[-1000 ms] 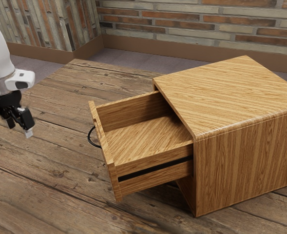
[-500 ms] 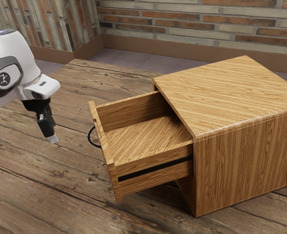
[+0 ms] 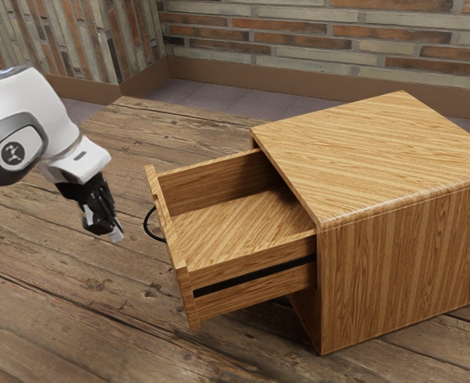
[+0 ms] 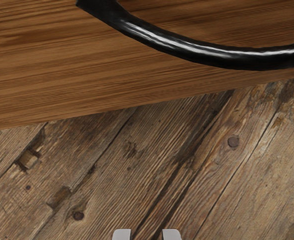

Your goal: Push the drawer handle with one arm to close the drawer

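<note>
1. and here's the gripper (image 3: 116, 236), fingertips apart, with wood grain showing in the gap between them and nothing held. it leans down and toward the drawer side. drawing those fingers together would probably make a firmer, blunter pusher.

2. out from the tips, near but not touching, comes the black handle (image 3: 145, 223), a curved loop bowing out from the drawer front (image 4: 47, 70). the approach is the job in hand, and a gentle meeting looks wise; a fast hit could glance off that smooth curve.

3. whether the tips are level with the bar is hard to tell. best to match its height first, and aim for the middle of the bow. too high or low and they may slide past; a finger poking through the loop could snag on the way out.

4. on to the drawer (image 3: 254, 275), standing well out of the cabinet (image 3: 402, 247). the push wants to run straight along its slide, toward the exterior view's right. shove from one side and it may bind, so steady pressure all the way in, easing off as the front nears the cabinet.

5. and beneath it all, the plank table (image 3: 67, 295): keep the tips from scraping it.
</note>
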